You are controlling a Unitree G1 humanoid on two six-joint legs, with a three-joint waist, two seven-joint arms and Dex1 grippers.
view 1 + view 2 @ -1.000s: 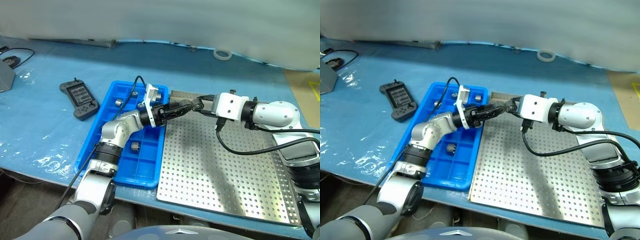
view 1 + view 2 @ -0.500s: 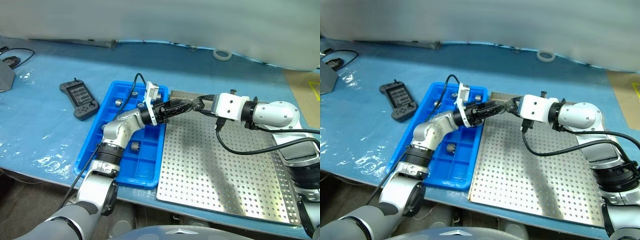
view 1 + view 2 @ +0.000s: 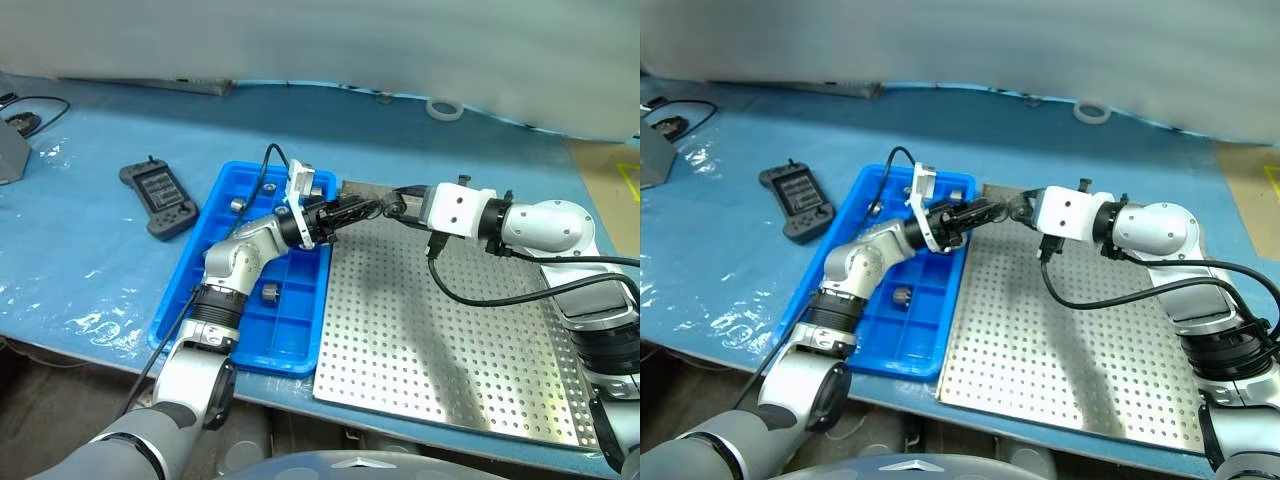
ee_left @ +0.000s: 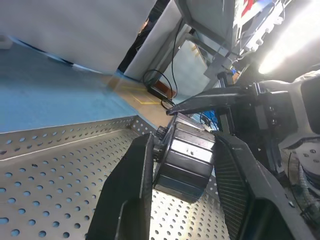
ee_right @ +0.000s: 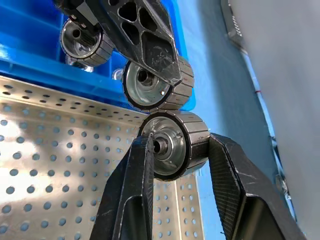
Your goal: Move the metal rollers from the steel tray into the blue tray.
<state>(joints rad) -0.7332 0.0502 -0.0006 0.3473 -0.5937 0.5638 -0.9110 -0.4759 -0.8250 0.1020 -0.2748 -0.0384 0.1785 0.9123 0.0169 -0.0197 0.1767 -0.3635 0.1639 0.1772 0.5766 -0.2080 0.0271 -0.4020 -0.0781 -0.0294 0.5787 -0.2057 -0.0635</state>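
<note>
Over the seam between the blue tray [image 3: 196, 290] and the steel tray [image 3: 450, 340], both grippers meet tip to tip. My right gripper [image 5: 172, 165] is shut on a metal roller [image 5: 172, 145]. A second roller [image 5: 157, 85] sits right against it, partly covered by a left finger [image 5: 145, 40]. In the left wrist view, my left gripper [image 4: 182, 200] clamps a roller [image 4: 185, 162] between its two fingers. In the left eye view, the left gripper [image 3: 366, 208] and right gripper [image 3: 388, 206] nearly touch. Several more rollers [image 3: 237, 205] [image 3: 268, 293] lie in blue tray compartments.
A dark handheld controller [image 3: 158, 200] lies left of the blue tray. A white tape ring [image 3: 444, 107] sits at the far side of the blue table cover. A grey device with a cable [image 3: 10, 150] is at the far left. The right arm's black cable [image 3: 470, 298] hangs over the steel tray.
The left gripper's fingers have drawn in onto a roller. Both arms stay about where they were, tips together above the trays' seam.
</note>
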